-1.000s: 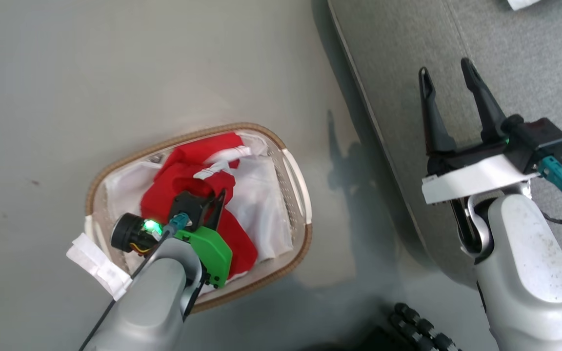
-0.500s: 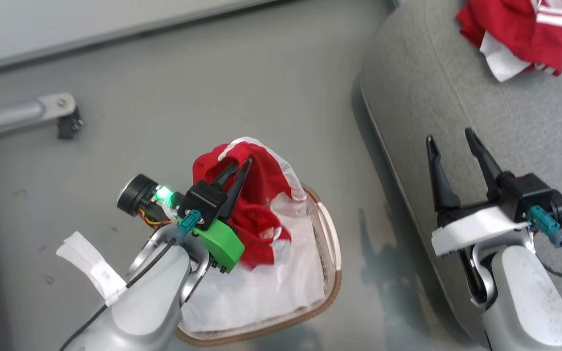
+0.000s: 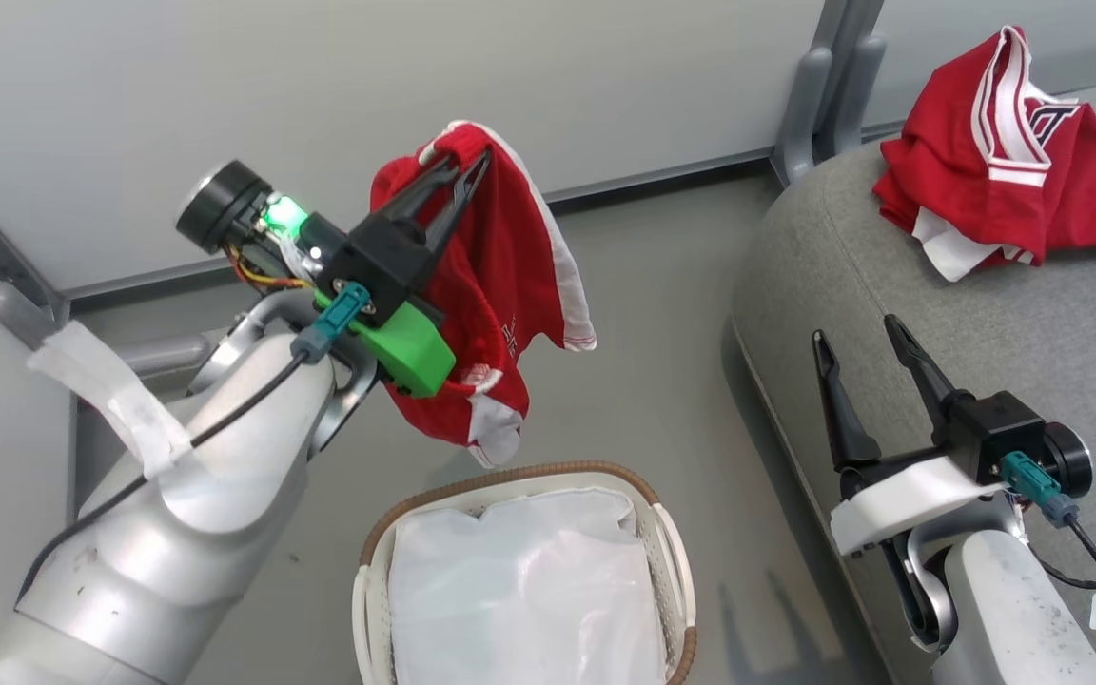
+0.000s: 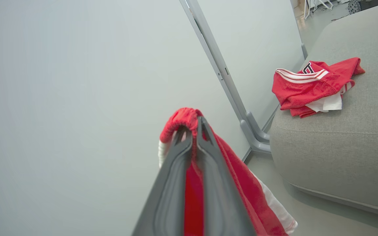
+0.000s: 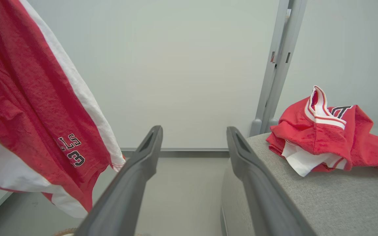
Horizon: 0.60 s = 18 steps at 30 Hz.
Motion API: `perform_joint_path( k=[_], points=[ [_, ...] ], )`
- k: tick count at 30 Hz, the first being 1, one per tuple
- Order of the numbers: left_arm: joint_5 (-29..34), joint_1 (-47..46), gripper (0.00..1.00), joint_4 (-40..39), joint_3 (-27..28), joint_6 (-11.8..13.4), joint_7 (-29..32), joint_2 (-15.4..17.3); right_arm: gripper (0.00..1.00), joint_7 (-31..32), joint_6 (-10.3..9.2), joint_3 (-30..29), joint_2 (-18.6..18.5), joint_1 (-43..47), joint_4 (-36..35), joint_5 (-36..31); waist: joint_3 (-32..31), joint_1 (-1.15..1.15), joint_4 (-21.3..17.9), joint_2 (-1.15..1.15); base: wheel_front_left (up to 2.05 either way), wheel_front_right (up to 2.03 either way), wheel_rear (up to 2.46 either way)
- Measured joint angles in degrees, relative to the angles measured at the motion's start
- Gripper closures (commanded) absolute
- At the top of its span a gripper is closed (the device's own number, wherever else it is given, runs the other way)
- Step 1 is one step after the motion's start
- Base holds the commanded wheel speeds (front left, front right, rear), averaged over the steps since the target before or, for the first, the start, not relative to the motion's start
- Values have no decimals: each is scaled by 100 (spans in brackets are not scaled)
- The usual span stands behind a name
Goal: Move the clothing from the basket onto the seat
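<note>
Logged left gripper clamped on red garment, cloth draping below its fingers, above basket. Read "LS" over "3". Noted right gripper spread wide, empty; second red garment beyond its tips on seat.

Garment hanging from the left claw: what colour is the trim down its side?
White, along the red garment; right wrist view shows it best.

basket cut by bottom edge, hanging garment – lettering partly folded away, seat cropped at right
</note>
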Motion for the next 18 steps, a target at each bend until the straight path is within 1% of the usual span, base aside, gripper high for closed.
perform_joint_path(
  k=[5, 11, 18],
  points=[
    [-247, -517, 100, 10, -122, -1, 0, 0, 0, 0, 0, 216, 1, -8, -22, 41, -280, 0, 39, 0, 0, 0, 0],
    [-338, -965, 100, -59, -225, -1, 0, -18, 0, 0, 0, 580, 2, -93, 16, 10, -375, 0, 46, 0, 0, 0, 0],
    [-400, -1177, 100, -390, -426, -9, -3, -90, 0, -1, 0, 758, 1, -422, 200, -328, -472, 0, 139, 0, 0, 0, 0]
  ],
)
